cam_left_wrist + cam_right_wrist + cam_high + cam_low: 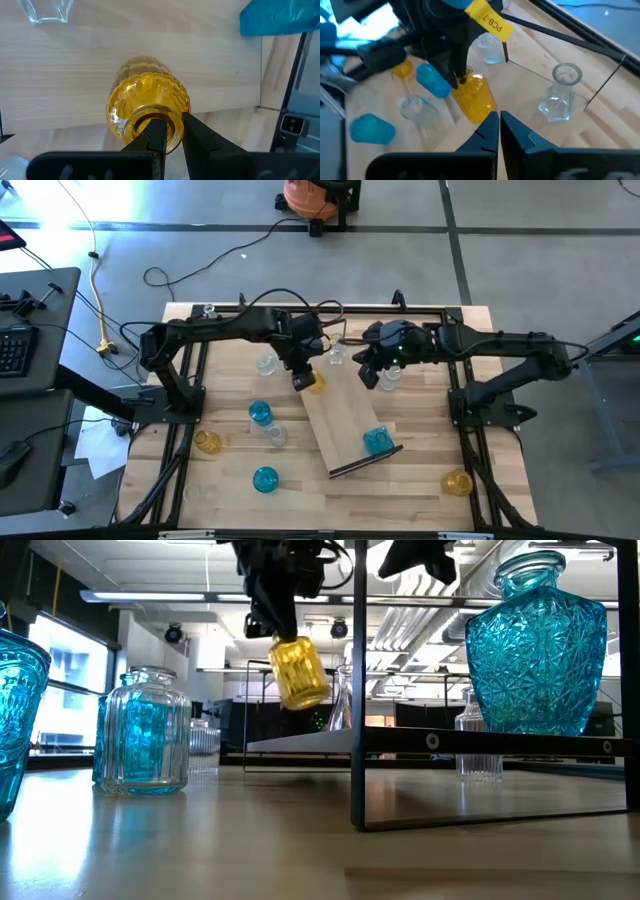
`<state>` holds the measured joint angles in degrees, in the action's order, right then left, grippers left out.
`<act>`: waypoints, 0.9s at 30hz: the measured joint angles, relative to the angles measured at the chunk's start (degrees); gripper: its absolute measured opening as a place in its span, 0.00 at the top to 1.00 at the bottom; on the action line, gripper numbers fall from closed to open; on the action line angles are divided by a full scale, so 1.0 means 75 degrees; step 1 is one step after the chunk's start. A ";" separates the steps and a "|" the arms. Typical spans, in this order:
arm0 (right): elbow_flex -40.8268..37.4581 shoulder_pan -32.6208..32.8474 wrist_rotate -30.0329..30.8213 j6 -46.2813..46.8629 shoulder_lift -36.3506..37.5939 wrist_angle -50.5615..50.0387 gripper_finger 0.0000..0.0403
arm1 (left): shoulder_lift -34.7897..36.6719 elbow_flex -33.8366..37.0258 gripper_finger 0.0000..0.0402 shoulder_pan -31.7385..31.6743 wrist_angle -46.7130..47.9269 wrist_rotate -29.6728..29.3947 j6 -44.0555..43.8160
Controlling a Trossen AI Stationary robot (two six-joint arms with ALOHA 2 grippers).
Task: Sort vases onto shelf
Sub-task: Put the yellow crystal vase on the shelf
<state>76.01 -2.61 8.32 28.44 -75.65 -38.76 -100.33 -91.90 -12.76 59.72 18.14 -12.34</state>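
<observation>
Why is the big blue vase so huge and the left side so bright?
In the low view, the blue vase stands close to the camera, so it looms; window light glares at the left. In the high view, glare washes the floor top-left.

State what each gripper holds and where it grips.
The left gripper holds the yellow vase by its mouth rim, one of the jaws inside the neck. The right gripper holds nothing, jaws nearly together.

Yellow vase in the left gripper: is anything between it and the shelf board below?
Nothing visible. The left gripper holds the yellow vase by its rim, clear above the shelf. The blue vase stands at the shelf's other end, a clear vase off to one side.
</observation>
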 joint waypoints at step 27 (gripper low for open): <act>-0.3743 0.0775 0.0294 0.3586 -0.0412 0.4659 1.00 | -0.0009 -0.0119 0.92 0.0363 -0.0102 -0.0022 -0.0325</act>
<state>47.94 3.20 10.52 55.33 -78.74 -3.82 -100.40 -92.79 -10.04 58.96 17.98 -14.78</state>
